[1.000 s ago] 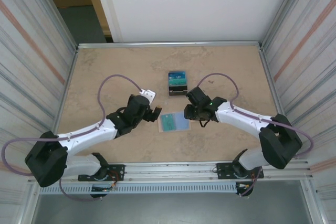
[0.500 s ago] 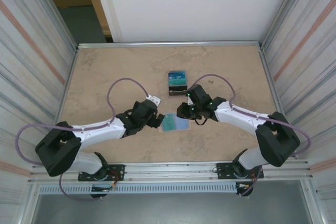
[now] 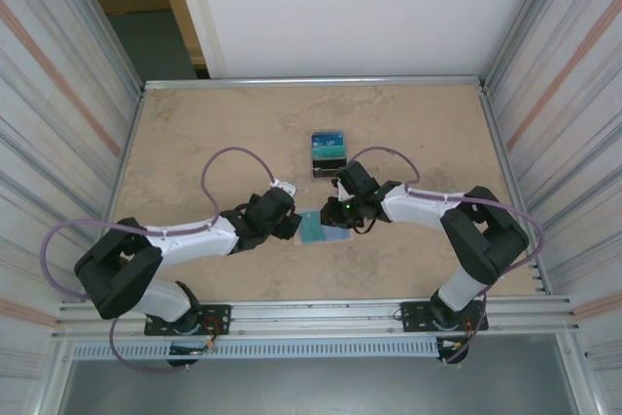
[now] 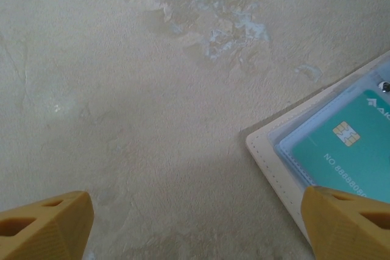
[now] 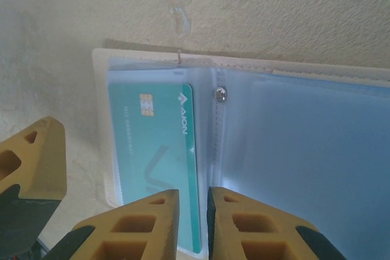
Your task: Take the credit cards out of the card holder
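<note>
Credit card (image 5: 159, 150) sits in sleeve of open card holder (image 3: 313, 230), mid counter (image 3: 194, 133). Left jaws spread wide at holder's corner. Right jaws nearly closed over card's edge, grip unclear.

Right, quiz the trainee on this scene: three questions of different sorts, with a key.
1. True or false: the teal card lies bare on the table, outside the card holder.
2. The left gripper is: A wide open, B shut on the card, C shut empty.
3. In the right wrist view, which side of the metal snap is the card on?
Key: 1 false, it sits inside the holder; 2 A; 3 left.
</note>
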